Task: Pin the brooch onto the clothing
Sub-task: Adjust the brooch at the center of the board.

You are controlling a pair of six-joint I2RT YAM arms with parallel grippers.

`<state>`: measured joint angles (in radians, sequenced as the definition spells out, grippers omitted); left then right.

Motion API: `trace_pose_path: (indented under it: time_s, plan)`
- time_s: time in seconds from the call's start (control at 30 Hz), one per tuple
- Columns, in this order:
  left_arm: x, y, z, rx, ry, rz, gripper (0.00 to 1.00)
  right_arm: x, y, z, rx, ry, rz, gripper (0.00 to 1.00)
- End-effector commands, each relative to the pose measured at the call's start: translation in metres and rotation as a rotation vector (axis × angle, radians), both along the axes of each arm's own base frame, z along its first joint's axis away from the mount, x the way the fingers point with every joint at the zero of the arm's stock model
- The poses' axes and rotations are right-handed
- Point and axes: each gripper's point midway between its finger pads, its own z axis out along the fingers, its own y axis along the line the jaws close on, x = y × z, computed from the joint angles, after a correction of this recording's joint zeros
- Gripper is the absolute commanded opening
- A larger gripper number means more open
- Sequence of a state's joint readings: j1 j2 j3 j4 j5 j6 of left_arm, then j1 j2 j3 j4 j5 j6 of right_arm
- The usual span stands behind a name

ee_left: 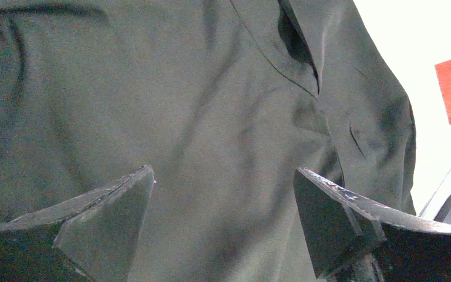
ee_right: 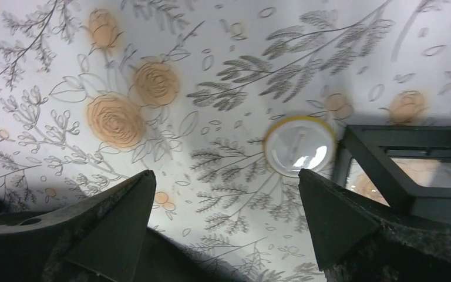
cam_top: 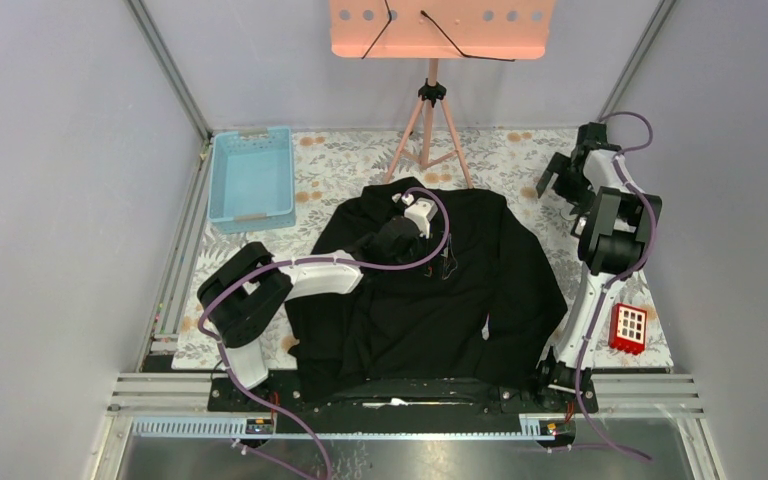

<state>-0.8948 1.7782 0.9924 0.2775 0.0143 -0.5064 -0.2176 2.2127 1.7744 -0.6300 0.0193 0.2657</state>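
Top external view: the black shirt point(cam_top: 430, 300) lies spread on the table point(cam_top: 520, 150) between the two arm bases, collar toward the far edge. The left pincer point(ee_left: 223, 182) hangs over the shirt front, fingers spread wide and gripping nothing. The right pincer point(ee_right: 226, 188), likewise released, hovers over the flowered table at the far right, where a round white, yellow-rimmed brooch point(ee_right: 299, 145) lies just beside a black frame point(ee_right: 405, 170).
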Motion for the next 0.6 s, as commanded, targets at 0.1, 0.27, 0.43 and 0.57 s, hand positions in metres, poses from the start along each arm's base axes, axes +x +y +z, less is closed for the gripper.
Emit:
trace_pose_path:
  time_s: [0.1, 0.27, 0.43, 0.57]
  plan:
    - [0.009, -0.005, 0.013, -0.039, -0.032, 0.016, 0.98, 0.003, -0.022, 0.023, -0.083, 0.004, -0.024, 0.97]
    - [0.01, -0.005, 0.016, -0.046, -0.034, 0.02, 0.97, 0.004, -0.021, 0.023, -0.077, 0.019, 0.0, 0.91]
    - [0.01, -0.005, 0.019, -0.05, -0.034, 0.02, 0.98, 0.001, -0.018, 0.023, -0.057, 0.039, 0.01, 0.91]
    - [0.009, -0.005, 0.02, -0.05, -0.035, 0.02, 0.97, -0.003, -0.012, 0.022, -0.025, 0.061, 0.008, 0.89]
